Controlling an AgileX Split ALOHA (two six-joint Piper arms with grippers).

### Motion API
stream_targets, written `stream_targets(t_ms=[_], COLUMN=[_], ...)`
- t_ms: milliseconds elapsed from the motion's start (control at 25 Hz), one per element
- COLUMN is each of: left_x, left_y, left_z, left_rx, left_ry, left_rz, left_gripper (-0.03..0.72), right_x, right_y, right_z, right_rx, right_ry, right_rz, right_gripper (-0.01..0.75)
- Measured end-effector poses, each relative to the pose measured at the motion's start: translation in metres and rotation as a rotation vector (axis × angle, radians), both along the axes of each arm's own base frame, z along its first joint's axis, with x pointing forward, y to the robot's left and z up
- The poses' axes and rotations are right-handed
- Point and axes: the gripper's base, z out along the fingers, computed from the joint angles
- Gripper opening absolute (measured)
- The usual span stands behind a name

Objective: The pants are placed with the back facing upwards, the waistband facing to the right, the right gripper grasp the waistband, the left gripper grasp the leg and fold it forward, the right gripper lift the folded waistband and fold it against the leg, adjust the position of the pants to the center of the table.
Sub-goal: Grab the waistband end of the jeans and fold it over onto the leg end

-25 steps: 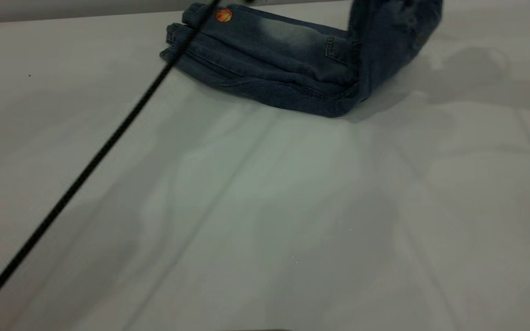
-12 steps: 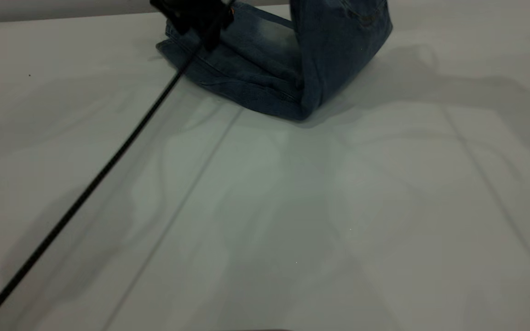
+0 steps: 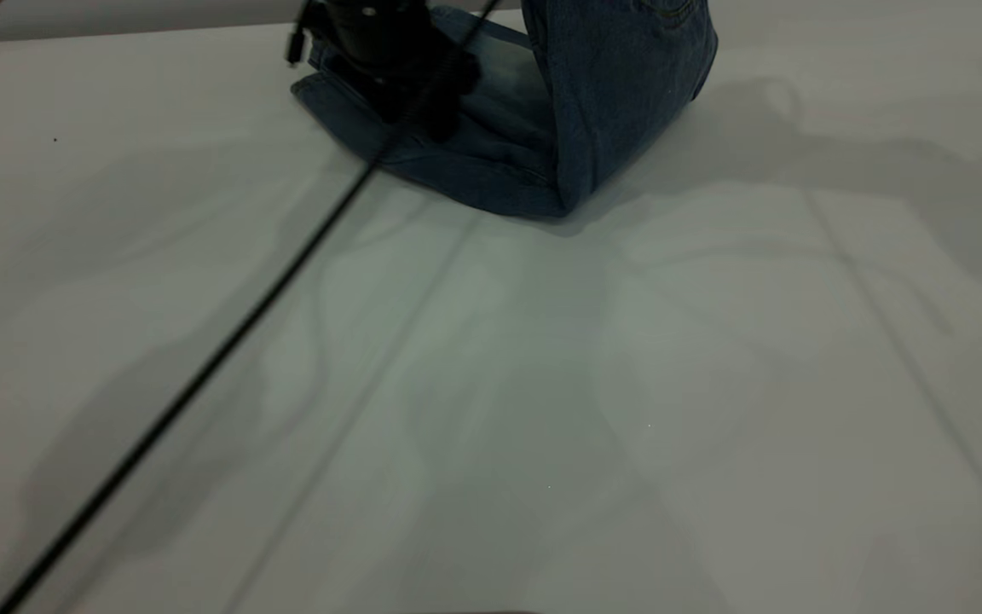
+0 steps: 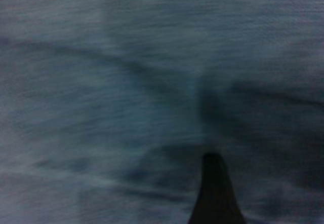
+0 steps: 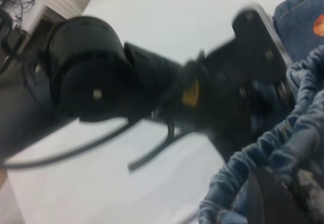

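Claw status, left arm: the left claw now sits low over the flat leg portion of the pants at the far edge of the desk. One second back it was absent from that spot; half a second back it was only arriving at the hem end. Its wrist view shows one dark fingertip close over denim and nothing else, so whether it is spread or pressed together cannot be told.

Claw status, right arm: the right claw is pinching the waistband, whose ruched elastic bunches round the finger in the right wrist view. The claw itself lies outside the exterior view.

Change in the garment: the raised waistband half has travelled leftward over the last second and now stands nearly upright, with the fold crease resting on the desk. Judgement: the second fold is about half done; the raised half has yet to be laid onto the leg.

Obstructions: the left claw and its forearm occupy the area where the waistband must land, so a collision or trapped cloth is likely unless they clear. A black cable crosses the desk diagonally. The pants lie far from centre; repositioning remains.
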Motion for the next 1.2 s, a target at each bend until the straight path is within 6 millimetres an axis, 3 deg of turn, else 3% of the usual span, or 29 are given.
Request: stream_targets(t_ms=[200,440,560,640,920,1040,1200], left_x=[-0.025,-0.033,-0.026,-0.019,0.011,0.016,0.018], left_y=[-0.046,-0.062,-0.055,-0.047,0.001,0.020,0.029], left_z=[0.000,0.007,0.030,0.056,0.135,0.155,0.159], left_rx=[-0.019,-0.011,0.034,0.076,0.105,0.082,0.071], left_ry=[0.031,0.059,0.038,0.003,-0.254,-0.292,-0.297], left_rz=[-0.082,-0.116,-0.122,-0.116,0.025,0.100,0.127], left_gripper=[0.461,0.461,0.461,0.461,0.461,0.461,0.461], right_x=[0.005,0.006,0.007,0.008,0.012,0.013,0.014], right_y=[-0.001,-0.003,-0.003,-0.003,-0.005,0.000,0.013], right_z=[0.012,0.014,0.014,0.016,0.018,0.015,0.008], right_rx=[-0.040,-0.074,-0.077,-0.074,-0.059,-0.068,-0.084], right_ry=[-0.020,-0.015,-0.018,-0.024,-0.039,-0.040,-0.044], right_rz=[0.002,0.003,-0.002,-0.011,-0.058,-0.062,-0.069], right_gripper=[0.035,0.035,0.035,0.035,0.035,0.035,0.035])
